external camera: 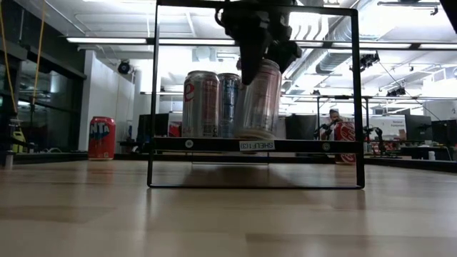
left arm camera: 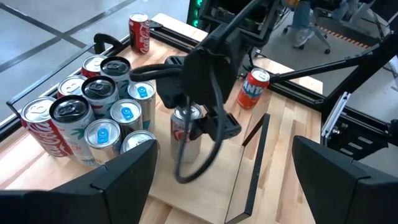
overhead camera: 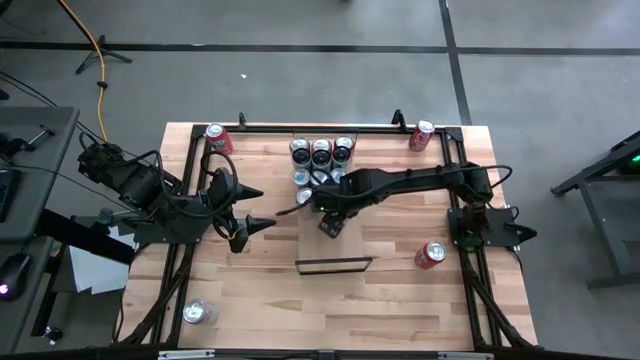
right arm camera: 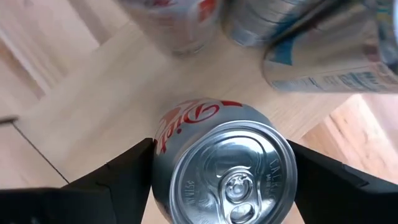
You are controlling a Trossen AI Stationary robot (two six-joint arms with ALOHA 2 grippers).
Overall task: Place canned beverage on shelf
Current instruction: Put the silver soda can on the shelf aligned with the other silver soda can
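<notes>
Can: your silver can (left arm camera: 185, 132) stands on the shelf (left arm camera: 205, 180), a little tilted in the low view, with the lettering on its side reading "Diet" in red script in the right wrist view.
Right gripper: your right gripper (right arm camera: 219, 171) sits over that can with a finger on each side of it, jaws spread about as wide as the can and right at its wall; you can't tell from these views whether they press it or only flank it.
Shelf: pale board with black rails at its short ends, lying mid-table in front of the can cluster; its front edge carries a small white tag reading "SHELF" (external camera: 255, 145) in the low view.
Cluster: cans (overhead camera: 320, 158) packed together at the far end of the shelf, dark tops behind, pale blue-tabbed tops nearer; three on the outer side look like red cola cans.
Left gripper: your left gripper (overhead camera: 252, 208) waits over the table left of the shelf, fingers wide apart and holding nothing.
Loose cans: a red can (overhead camera: 218, 138) at the far left corner, another red can (overhead camera: 422, 135) at the far right, an orange-labelled can (overhead camera: 431, 254) standing near the right edge, a silver can (overhead camera: 199, 313) near the front left.
</notes>
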